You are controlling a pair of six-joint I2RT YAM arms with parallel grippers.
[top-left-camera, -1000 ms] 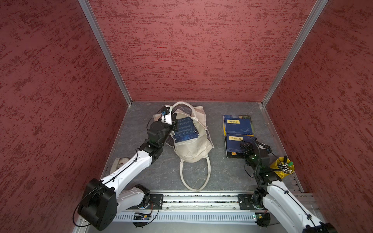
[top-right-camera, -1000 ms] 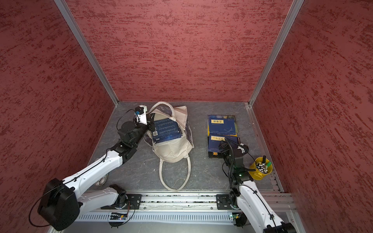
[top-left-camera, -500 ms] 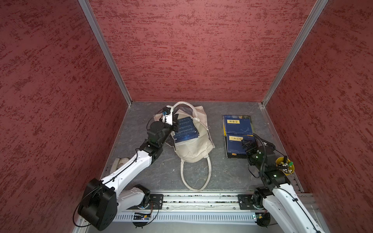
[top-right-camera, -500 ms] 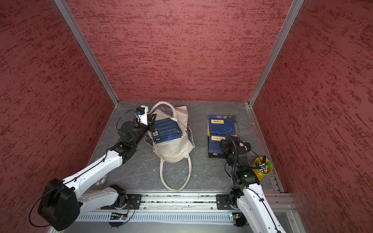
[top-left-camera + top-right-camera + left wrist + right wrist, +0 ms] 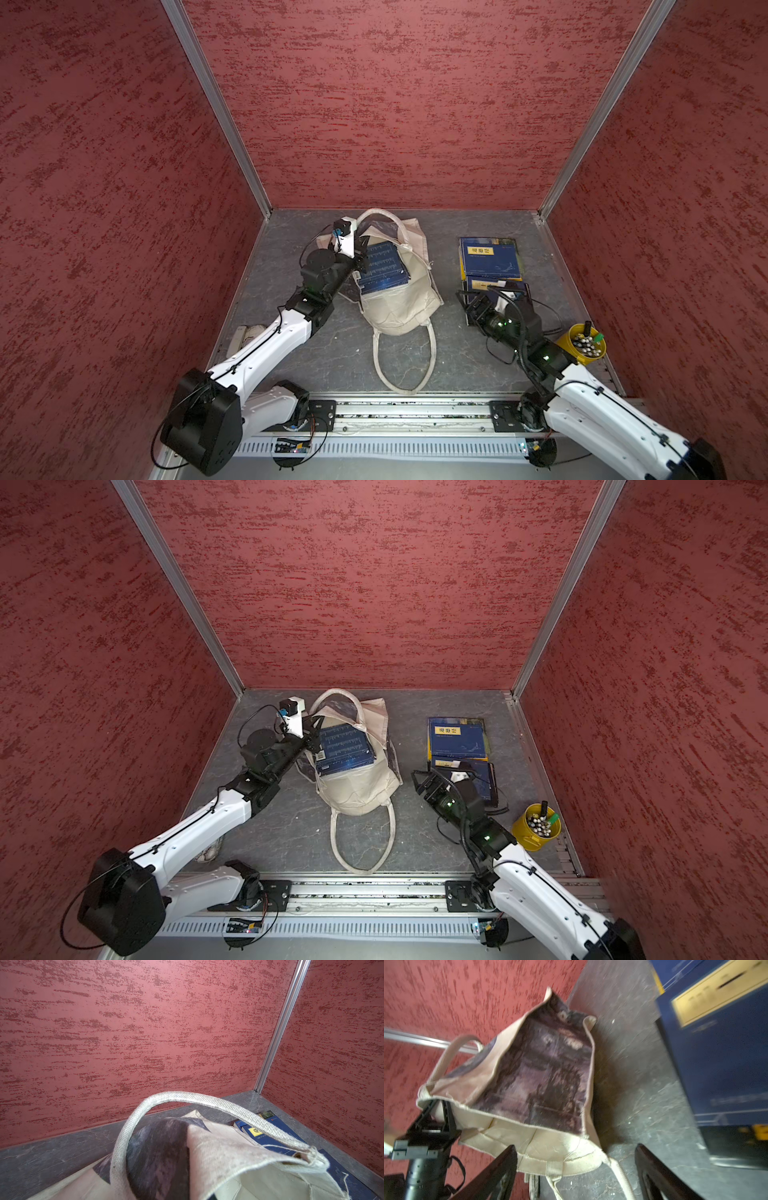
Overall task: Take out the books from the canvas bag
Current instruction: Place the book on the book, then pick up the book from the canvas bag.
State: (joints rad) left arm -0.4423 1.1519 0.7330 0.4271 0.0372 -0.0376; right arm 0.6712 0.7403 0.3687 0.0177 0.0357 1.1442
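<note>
Books (image 5: 490, 257) lie out on the table (image 5: 332, 353) at right, but one navy book (image 5: 382, 268) sits in the mouth of the bag (image 5: 399, 311), whose rim the left end effector (image 5: 360, 253) clenches; the right end effector (image 5: 465, 307) hangs spread, empty.

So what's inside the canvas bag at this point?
A dark blue book shows in the open mouth of the canvas bag. Anything beneath it is covered by that book and the cloth.
</note>
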